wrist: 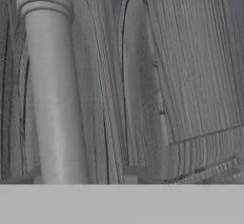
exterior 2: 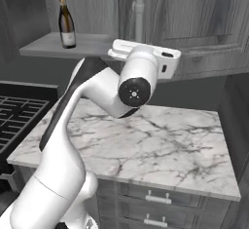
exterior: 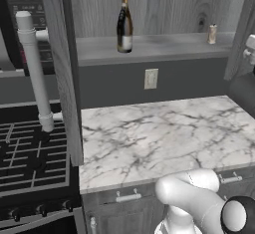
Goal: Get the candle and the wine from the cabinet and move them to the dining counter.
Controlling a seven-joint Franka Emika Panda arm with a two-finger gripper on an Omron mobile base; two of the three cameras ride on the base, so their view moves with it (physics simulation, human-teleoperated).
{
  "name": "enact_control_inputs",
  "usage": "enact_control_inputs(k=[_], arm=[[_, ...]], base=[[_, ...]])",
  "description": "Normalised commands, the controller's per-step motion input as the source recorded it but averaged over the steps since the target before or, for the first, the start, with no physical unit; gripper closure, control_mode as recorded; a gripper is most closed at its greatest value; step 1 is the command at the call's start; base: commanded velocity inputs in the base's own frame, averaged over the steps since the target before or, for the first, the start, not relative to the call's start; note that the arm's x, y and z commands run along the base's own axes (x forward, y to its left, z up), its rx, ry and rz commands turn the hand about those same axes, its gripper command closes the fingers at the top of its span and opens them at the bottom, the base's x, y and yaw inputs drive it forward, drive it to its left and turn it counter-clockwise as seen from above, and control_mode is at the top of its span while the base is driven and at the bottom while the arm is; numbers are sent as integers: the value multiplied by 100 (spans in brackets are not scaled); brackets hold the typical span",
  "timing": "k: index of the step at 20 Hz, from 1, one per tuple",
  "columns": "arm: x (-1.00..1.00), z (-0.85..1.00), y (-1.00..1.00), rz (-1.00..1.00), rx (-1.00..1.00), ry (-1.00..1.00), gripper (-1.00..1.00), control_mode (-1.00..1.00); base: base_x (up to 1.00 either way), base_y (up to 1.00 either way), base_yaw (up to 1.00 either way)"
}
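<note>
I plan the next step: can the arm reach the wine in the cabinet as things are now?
Probably yes. Both cabinet doors stand open, and the wine stands upright alone near the shelf's front edge, with the candle far to its side.

Inside my open cabinet (exterior: pixel 149 9), a grey wood-grain shelf (exterior: pixel 164 46) carries two things, well apart. The wine (exterior: pixel 124 24) stands upright toward the shelf's left, dark glass with a gold-foil neck and a pale label, near the front edge. The candle (exterior: pixel 212 34), a tiny beige cylinder, stands upright far to the right, set further back against the wood-grain rear wall. Below the shelf, past a dark wall with a pale outlet (exterior: pixel 151 78), lies a marble counter (exterior: pixel 164 138), white with grey veins, over grey drawer fronts with short handles. In the right base view the wine stands on the shelf's left end.
</note>
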Motion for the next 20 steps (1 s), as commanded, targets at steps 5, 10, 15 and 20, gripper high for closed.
enact_control_inputs(k=[5,10,15,20], arm=[[-87,-2,-100,-1,5,2,100,-100],[-62,-13,-66,-2,4,0,-100,-100],[-52,-4,5,0,-1,-25,-100,-100],[-76,13,15,1,-9,-38,-100,-100]], base=[[0,0,0],[0,0,0],[0,0,0],[0,0,0]])
